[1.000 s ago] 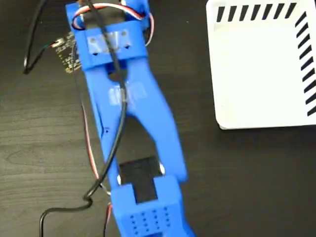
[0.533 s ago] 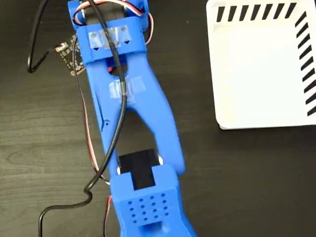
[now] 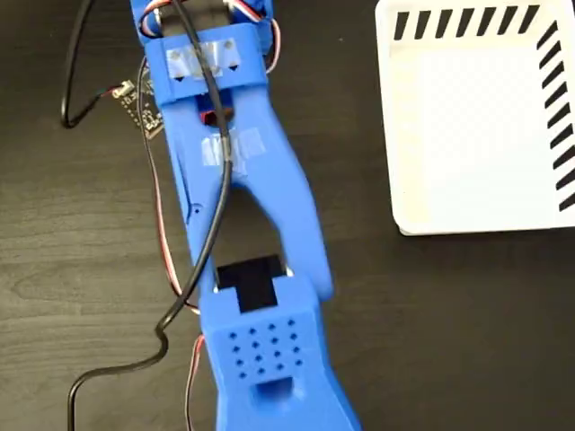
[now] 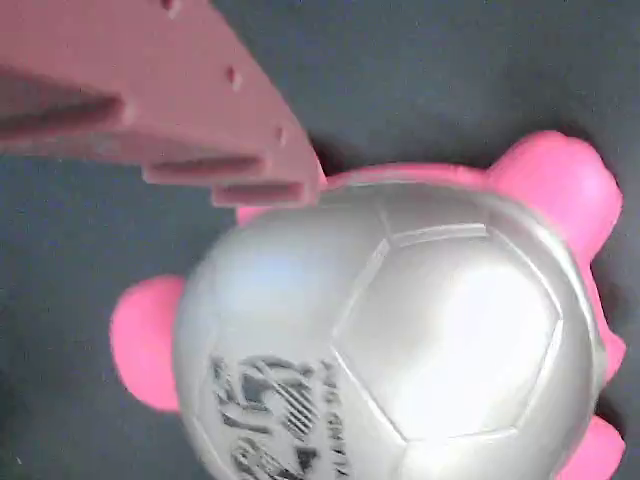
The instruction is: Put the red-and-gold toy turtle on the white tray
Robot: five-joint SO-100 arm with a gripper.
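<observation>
As the blue arm (image 3: 243, 233) slides up-frame in the fixed view, compared with a second ago, its wrist now covers where the turtle lies on the dark wood-grain table (image 3: 81, 251): likely closing for the grasp. Wrist view: one ribbed finger (image 4: 190, 110) at the red-and-gold toy turtle (image 4: 400, 330), shell glossy, domed, panel-seamed; legs soft, matte. Jaw spread: cannot tell. The white tray (image 3: 400, 135), smooth, striped, sits well apart at right.
</observation>
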